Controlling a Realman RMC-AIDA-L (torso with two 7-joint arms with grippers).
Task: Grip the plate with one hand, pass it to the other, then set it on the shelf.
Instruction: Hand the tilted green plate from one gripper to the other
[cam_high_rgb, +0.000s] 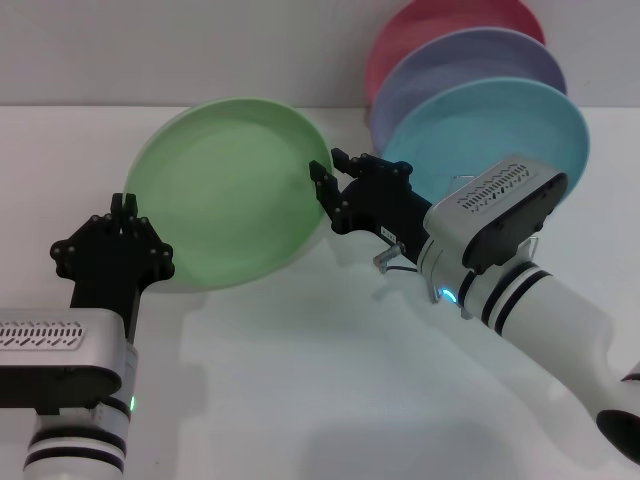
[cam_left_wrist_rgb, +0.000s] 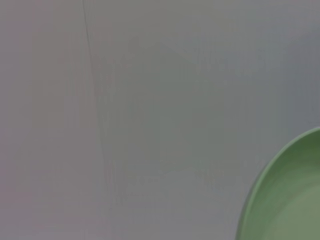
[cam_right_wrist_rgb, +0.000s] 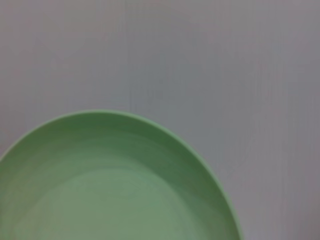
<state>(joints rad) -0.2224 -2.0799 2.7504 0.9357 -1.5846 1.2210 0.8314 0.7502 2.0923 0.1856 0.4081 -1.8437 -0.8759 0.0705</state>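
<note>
Light green plate (cam_high_rgb: 228, 190): round, shallow, matte plastic, smooth raised rim; held tilted above the white table (cam_high_rgb: 330, 390), concave face toward the head camera, soft shadow on the table below. Same plate seen in the left wrist view (cam_left_wrist_rgb: 287, 200) as a curved rim section against plain grey, and in the right wrist view (cam_right_wrist_rgb: 115, 185) as a broad arc of rim and shallow bowl.

Right gripper (cam_high_rgb: 335, 195): black, two-fingered, on a silver-grey wrist block with slotted vents; white arm with black bands rising from the lower right, reaching inward and away from the body. Fingers closed onto the plate's right rim, one fingertip over the inner face.

Left gripper (cam_high_rgb: 122, 212): black, on a silver-grey wrist block with a small green light low down; arm coming up from the lower left, pointing away from the body. Fingers drawn close together at the plate's lower left edge; actual pinch on the rim not clear, cannot tell.

Behind the right gripper, at the far right of the table: three more plates standing upright, one behind another — turquoise-blue plate (cam_high_rgb: 500, 125) in front, lavender plate (cam_high_rgb: 470, 60) next, pink plate (cam_high_rgb: 440, 25) at the back. Thin silver wire of the shelf (cam_high_rgb: 392, 255) just visible beside the right wrist, mostly hidden by the arm.
</note>
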